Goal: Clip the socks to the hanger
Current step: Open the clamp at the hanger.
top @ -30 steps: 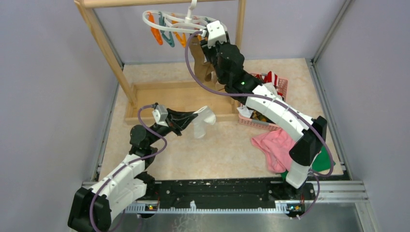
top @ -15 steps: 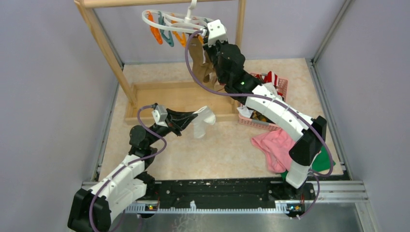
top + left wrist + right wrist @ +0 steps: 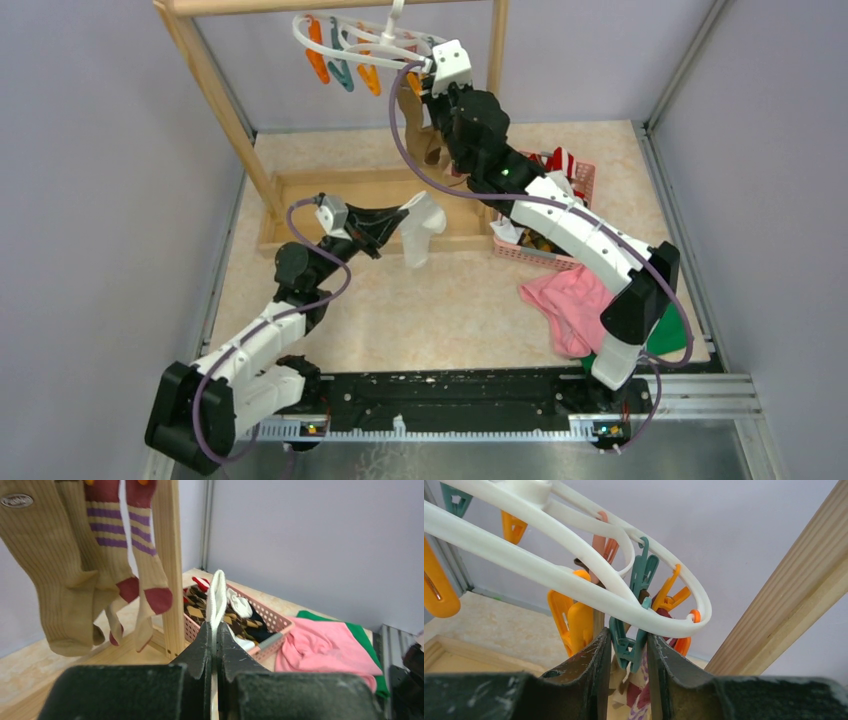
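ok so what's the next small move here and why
Probably raise the left gripper with its white sock toward the hanger. The right gripper sits around a teal clip, its jaws against both sides. The sock, pinched in the left gripper, hangs low by the wooden rack base, well short of that clip.

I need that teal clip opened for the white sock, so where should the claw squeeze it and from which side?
Probably the part of the teal clip below the hanger ring, squeezed across its two outer faces, coming in level: it dangles free there, while orange clips crowd both sides.
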